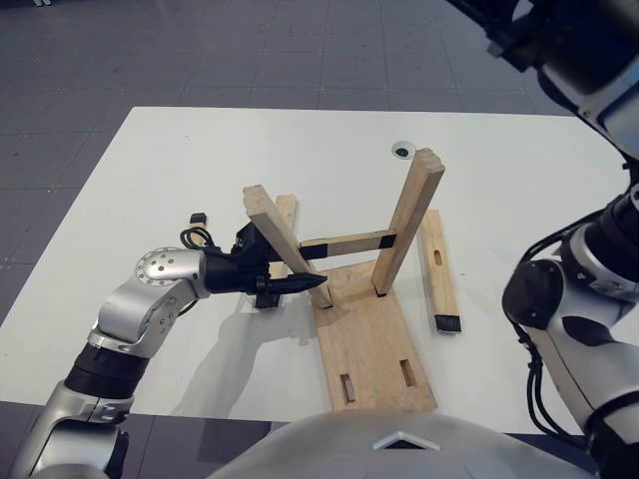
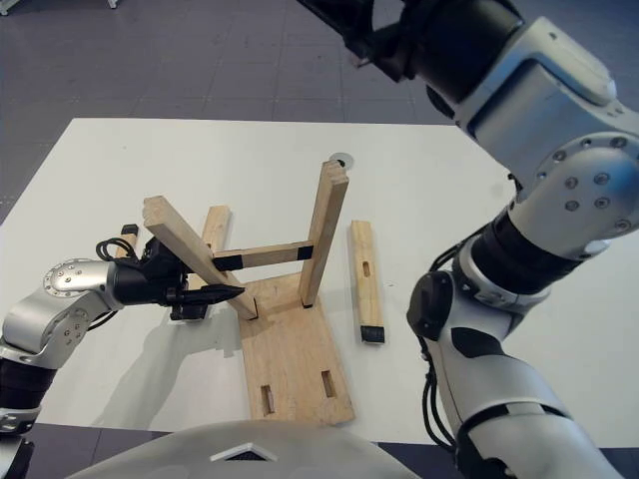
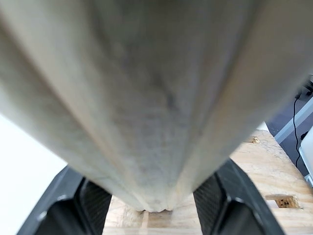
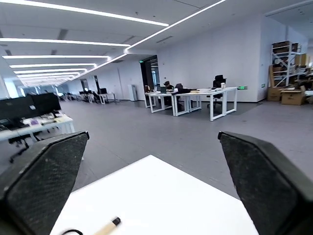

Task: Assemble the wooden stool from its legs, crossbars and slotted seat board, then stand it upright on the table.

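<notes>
Gripping the pale wooden leg [image 1: 282, 239] that leaned over to my left, my left gripper [image 1: 312, 284] was clamped on it low down, just above where its foot met the flat slotted wooden seat board [image 1: 374, 344] lying on the white table [image 1: 150, 170]. The left wrist view showed the leg squeezed between both black pads [image 3: 95, 198]. Behind that leg another light wooden bar [image 1: 288, 212] lay flat on the table. A short crossbar with black ends [image 1: 344, 242] ran from the leaning leg across to the straight wooden leg [image 1: 409, 220], which stood upright at the board's far edge. Right of the board lay a loose slotted leg with a black tip [image 1: 437, 264], touching nothing. My right gripper [image 4: 154, 161] was raised well above the table, fingers spread wide and holding nothing.

I judged the step in hand to be seating the first pair of legs. One leg looked home, mine did not, and the two slots at the board's near end were unfilled. The next move called for tipping my leg upright to match its partner without pulling the crossbar out, then pressing it down into its slot. The free right gripper could steady the upright leg meanwhile
</notes>
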`<action>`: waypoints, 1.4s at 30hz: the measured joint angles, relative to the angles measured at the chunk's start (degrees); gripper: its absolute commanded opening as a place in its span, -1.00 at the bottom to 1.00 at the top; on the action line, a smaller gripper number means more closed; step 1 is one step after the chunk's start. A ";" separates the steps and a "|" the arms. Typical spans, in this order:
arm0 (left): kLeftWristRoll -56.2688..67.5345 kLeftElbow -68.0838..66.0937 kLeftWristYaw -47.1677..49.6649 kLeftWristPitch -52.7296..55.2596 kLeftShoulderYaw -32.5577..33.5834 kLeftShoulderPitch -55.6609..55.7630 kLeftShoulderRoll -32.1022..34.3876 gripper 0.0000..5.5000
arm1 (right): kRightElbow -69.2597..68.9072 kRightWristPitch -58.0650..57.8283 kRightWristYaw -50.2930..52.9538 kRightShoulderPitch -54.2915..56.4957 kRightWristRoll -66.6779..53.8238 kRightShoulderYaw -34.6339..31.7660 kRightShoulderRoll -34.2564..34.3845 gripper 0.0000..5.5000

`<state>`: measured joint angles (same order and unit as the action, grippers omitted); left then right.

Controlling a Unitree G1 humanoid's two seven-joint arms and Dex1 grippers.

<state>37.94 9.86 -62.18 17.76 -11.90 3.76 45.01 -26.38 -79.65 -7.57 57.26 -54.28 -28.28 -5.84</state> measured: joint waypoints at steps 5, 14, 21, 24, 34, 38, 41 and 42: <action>0.00 -0.51 0.11 -0.27 -0.64 0.47 -0.01 -0.25 | -5.59 -6.33 12.62 -6.76 -15.27 -0.46 10.89 0.22; 0.01 -1.82 0.02 -0.27 -2.56 2.81 -0.15 -0.25 | -12.09 -7.79 13.75 -26.05 -8.85 13.91 3.75 0.08; 0.01 -2.90 0.00 -0.33 -3.97 4.43 -0.67 -0.25 | -14.14 4.98 7.31 -35.32 0.23 27.69 -2.15 0.08; 0.01 -2.99 -0.03 -0.44 -4.74 4.90 -0.85 -0.25 | -16.15 16.06 -1.82 -40.61 12.04 45.33 -19.00 0.08; -0.02 -3.23 0.14 -0.59 -5.42 5.54 -0.88 -0.25 | -11.78 25.93 -13.03 -40.62 11.45 44.48 -24.64 0.08; 0.02 -4.20 -0.21 -2.08 -6.44 6.70 -1.03 -0.25 | -4.76 24.14 -5.41 -33.10 -11.78 33.89 -18.81 0.08; 0.02 -4.58 -0.28 -3.70 -7.19 7.23 -1.04 -0.25 | 0.88 28.94 4.25 -24.52 -30.70 26.49 -19.02 0.08; 0.02 -4.99 -0.28 -4.70 -7.79 7.32 -1.04 -0.25 | 2.62 31.29 7.80 -21.28 -36.71 23.90 -19.32 0.08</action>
<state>37.96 4.87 -62.46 13.06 -19.68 11.08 43.97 -23.76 -48.35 0.23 35.98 -90.99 -4.39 -25.16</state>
